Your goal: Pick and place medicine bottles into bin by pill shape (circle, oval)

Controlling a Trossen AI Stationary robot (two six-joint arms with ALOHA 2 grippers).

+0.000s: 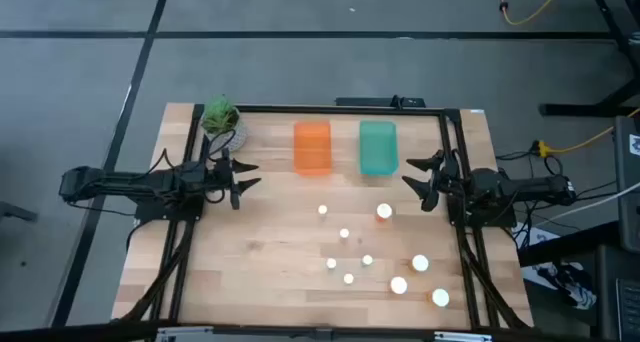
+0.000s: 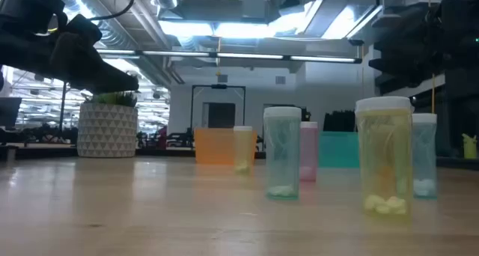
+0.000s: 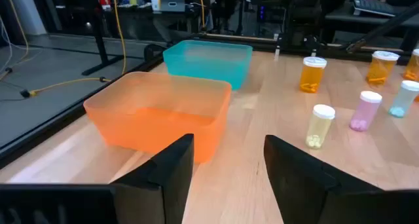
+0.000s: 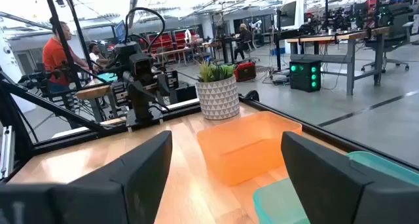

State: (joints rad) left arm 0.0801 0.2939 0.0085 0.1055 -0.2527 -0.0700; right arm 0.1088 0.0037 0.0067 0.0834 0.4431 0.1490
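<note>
The wooden table (image 1: 260, 272) carries an orange bin (image 1: 312, 147) and a teal bin (image 1: 378, 147), side by side near the far edge at its middle. A potted plant (image 1: 222, 122) stands at the far left corner. Nine white-capped bottles (image 1: 367, 261) stand scattered, apart from one another, over the right half, from the centre toward the near right corner.

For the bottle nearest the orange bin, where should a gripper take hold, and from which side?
That bottle stands upright and apart from the others, white cap up. Probably best to come straight down and close on the round sides just under the cap. The left gripper, open beside the orange bin, seems nearest.
</note>
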